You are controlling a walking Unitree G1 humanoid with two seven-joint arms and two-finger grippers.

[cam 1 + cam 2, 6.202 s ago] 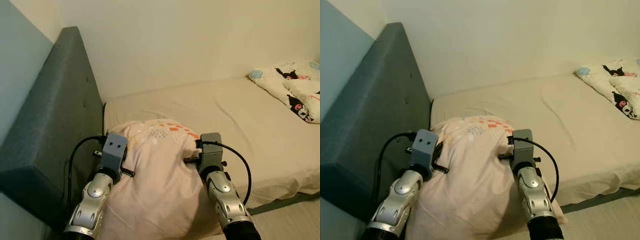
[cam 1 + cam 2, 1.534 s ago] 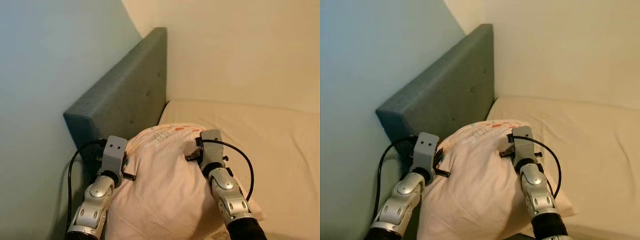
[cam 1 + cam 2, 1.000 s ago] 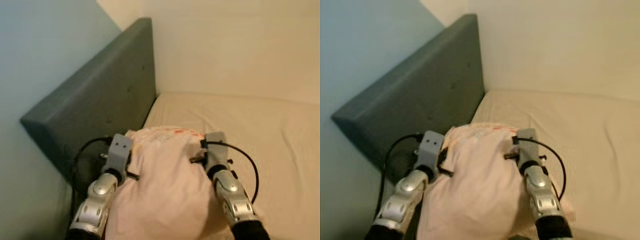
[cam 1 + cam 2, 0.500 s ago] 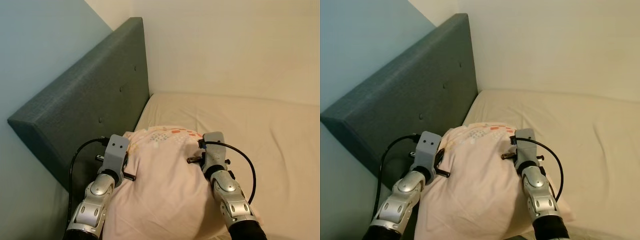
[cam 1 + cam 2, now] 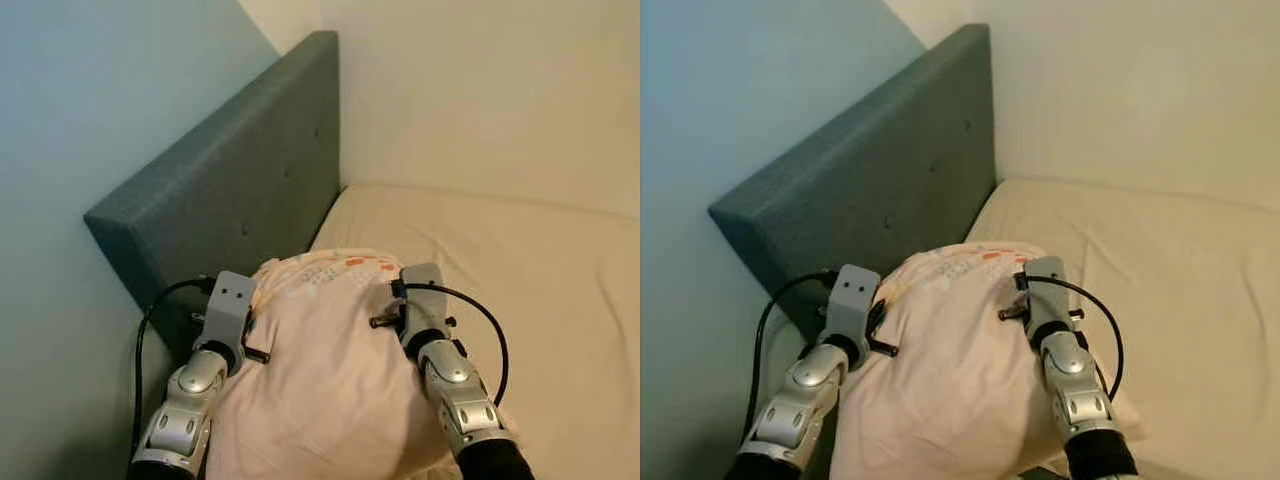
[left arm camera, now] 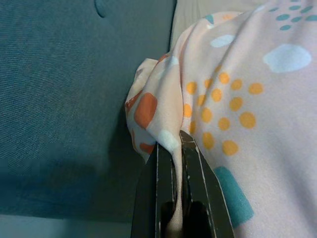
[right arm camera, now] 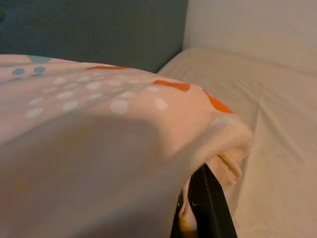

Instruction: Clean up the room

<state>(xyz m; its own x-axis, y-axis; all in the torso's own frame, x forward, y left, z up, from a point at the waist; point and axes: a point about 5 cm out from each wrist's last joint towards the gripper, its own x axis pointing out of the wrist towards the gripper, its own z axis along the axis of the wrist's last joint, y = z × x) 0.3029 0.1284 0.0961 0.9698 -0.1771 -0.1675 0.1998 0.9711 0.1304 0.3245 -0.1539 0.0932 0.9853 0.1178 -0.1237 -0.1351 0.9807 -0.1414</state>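
Plainly, the pale pink pillow [image 5: 330,380], dotted orange, white and teal, hangs between the two grippers beside the grey-green headboard [image 5: 230,210], over the beige mattress [image 5: 520,260]. The left gripper [image 6: 171,148] pinches a fabric fold, as its wrist view shows. The right gripper [image 7: 200,198] clamps the far edge, its fingers mostly buried under cloth.

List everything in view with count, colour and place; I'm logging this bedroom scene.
Pillow: one, pale pink with orange, white and teal spots, held up between both grippers near the headboard.
Headboard: one, dark teal, buttoned, left of the mattress.
Mattress: one, cream sheet, ahead and right.
Walls: cream behind, pale blue at left.
Left gripper: shut on the pillow's edge.
Right gripper: black finger under the pillow's corner fold.
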